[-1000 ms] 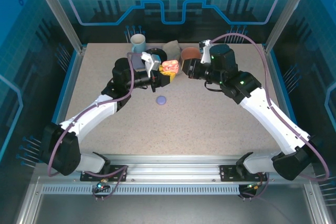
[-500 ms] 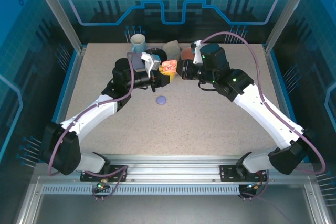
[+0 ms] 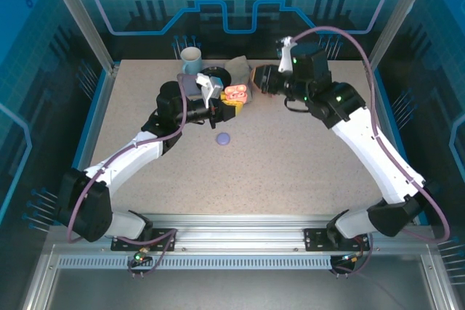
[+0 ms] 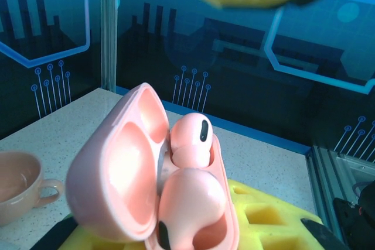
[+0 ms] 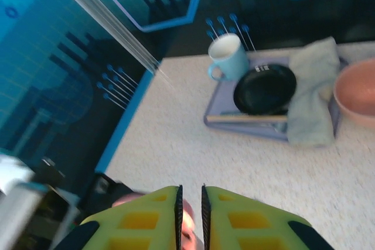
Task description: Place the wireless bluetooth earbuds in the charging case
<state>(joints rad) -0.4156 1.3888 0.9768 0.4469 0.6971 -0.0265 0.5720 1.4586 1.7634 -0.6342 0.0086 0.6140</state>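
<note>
The right gripper [image 5: 190,194] has backed away from the pink case [image 4: 117,174], its fingers nearly together and empty. Both pink earbuds [image 4: 190,139] sit inside the case, which the left gripper [image 3: 231,101] clamps, so this pair looks done.

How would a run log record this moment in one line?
left claw: shut on open pink case | earbuds: two pink inside | right claw: closed, near case
</note>
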